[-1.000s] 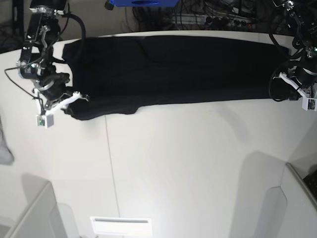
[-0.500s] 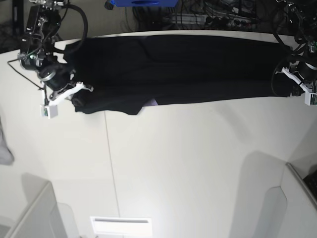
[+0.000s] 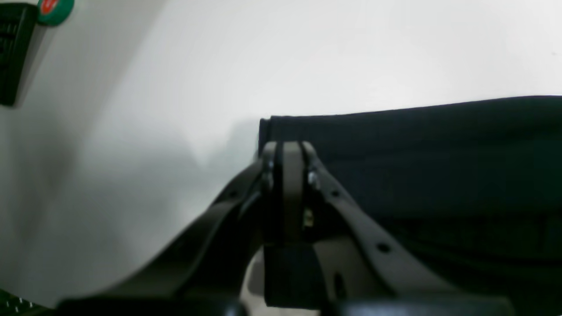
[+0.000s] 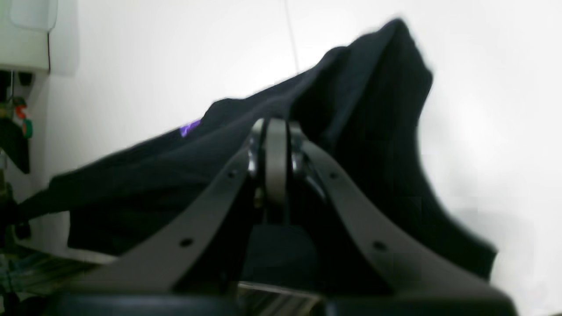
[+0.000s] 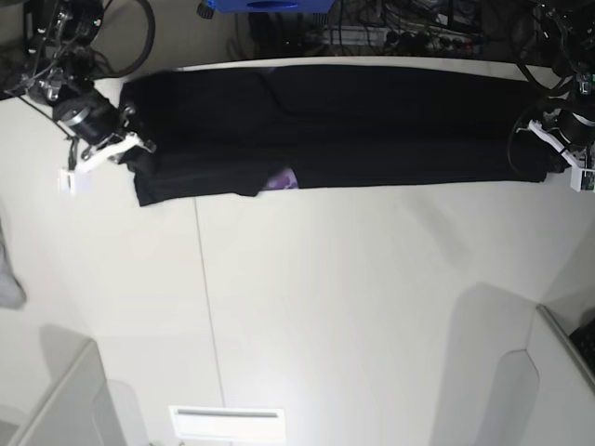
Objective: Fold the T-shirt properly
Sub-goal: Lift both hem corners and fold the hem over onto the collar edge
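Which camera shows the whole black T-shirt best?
The base view: the T-shirt lies there as one long folded band across the table's far edge, both ends visible. The left wrist view shows only one flat corner; the right wrist view shows a bunched, lifted end with a speck of purple print.

Reached out well above the table at opposite ends, left gripper [image 3: 287, 151] and right gripper [image 4: 275, 127] each with jaws pressed together, pinching cloth [image 5: 372, 121].

Near of the T-shirt [image 5: 335, 125], the white table [image 5: 353, 307] lies open for passage. Beyond the T-shirt, tangled cables [image 5: 390, 32] and a blue object [image 5: 265, 6] crowd the far edge.
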Tool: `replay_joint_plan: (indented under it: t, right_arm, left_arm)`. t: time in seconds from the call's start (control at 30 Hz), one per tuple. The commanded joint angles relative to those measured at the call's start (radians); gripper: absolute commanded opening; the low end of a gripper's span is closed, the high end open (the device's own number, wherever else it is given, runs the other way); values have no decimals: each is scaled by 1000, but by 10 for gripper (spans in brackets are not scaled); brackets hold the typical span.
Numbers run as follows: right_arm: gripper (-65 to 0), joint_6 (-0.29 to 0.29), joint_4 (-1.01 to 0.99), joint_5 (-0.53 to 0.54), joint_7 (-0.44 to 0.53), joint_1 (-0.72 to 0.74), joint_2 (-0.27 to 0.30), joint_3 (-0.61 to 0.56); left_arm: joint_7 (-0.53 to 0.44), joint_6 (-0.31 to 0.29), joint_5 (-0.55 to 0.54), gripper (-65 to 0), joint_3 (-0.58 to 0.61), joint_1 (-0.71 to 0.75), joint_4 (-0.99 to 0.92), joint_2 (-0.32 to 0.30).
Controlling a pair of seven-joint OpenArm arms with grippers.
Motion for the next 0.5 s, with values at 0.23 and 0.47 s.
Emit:
replay_joint_plan:
  t: [0.23, 0.47]
  right_arm:
    - [-650, 7, 20, 12, 19, -44, 13, 4]
    - [-650, 13, 20, 15, 21, -102, 7, 9]
  left_arm:
    - [-17, 5, -3, -650, -9, 34, 18, -20]
    - [-23, 5, 1, -650, -8, 91, 17, -18]
